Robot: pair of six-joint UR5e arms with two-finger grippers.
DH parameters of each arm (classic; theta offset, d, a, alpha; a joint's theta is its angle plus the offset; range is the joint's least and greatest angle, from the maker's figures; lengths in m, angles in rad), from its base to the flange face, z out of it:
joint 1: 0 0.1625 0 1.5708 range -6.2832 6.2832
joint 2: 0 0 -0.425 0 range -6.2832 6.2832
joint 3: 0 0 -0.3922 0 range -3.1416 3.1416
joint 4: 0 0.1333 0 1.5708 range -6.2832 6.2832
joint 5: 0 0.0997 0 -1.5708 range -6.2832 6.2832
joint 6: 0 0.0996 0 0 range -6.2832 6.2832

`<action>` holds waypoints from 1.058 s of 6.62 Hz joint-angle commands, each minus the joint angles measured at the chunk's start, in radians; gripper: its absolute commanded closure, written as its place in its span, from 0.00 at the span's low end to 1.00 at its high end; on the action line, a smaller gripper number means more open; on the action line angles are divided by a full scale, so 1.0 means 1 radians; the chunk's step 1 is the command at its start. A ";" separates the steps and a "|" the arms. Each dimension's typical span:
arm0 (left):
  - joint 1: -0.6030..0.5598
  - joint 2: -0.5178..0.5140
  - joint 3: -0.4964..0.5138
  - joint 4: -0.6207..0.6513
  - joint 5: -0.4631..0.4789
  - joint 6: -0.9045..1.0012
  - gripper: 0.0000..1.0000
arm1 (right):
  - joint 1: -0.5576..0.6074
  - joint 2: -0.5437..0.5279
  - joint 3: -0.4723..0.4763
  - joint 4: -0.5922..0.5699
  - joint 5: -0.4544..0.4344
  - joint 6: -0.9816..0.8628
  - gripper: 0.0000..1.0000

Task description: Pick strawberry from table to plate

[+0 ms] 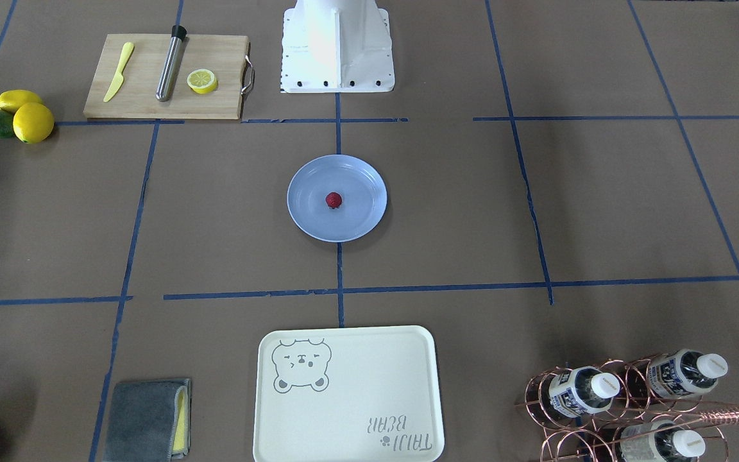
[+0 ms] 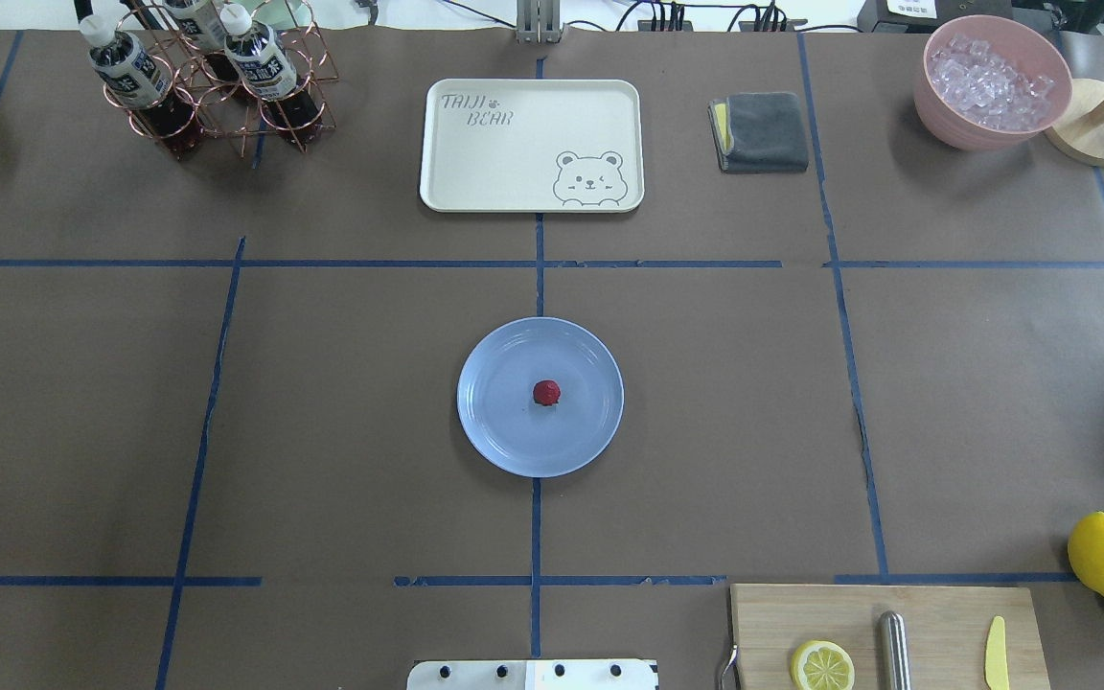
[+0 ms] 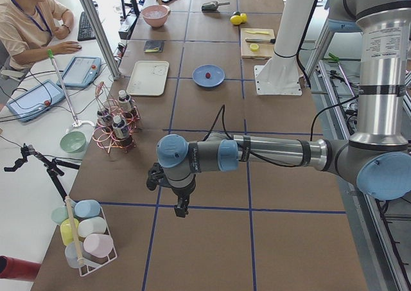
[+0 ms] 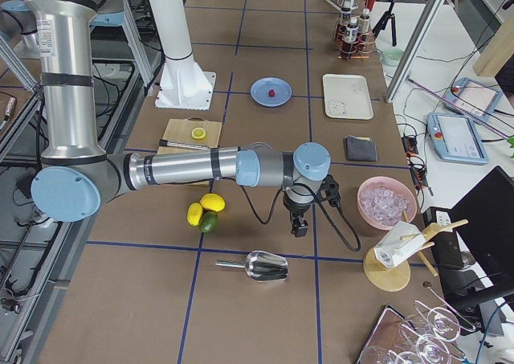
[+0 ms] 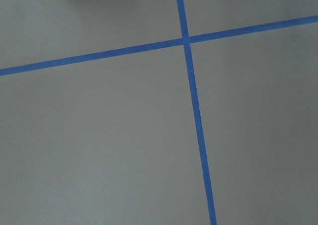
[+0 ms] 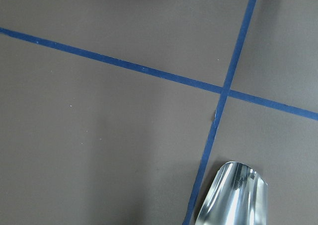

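front-facing: strawberry (image 1: 333,200) lies mid-plate (image 1: 360,224) | overhead: strawberry at plate centre, table (image 2: 322,402) around | left side: left gripper (image 3: 182,209) above table, grip unreadable | right side: right gripper (image 4: 300,226) near scoop (image 4: 255,265), grip unreadable

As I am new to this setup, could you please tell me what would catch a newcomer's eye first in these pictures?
The red strawberry comes first, sitting alone near the middle of the light blue plate at the centre of the table. Next come the left arm and the right arm, each stretched high over the table at opposite ends, far from the plate.
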 commanded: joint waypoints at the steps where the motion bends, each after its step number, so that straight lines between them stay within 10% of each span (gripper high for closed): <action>1: -0.003 0.012 -0.012 -0.005 -0.002 -0.001 0.00 | 0.000 -0.005 0.012 -0.003 0.001 0.000 0.00; 7: 0.000 0.044 -0.006 -0.046 -0.062 -0.001 0.00 | 0.000 -0.004 0.012 -0.003 -0.001 0.002 0.00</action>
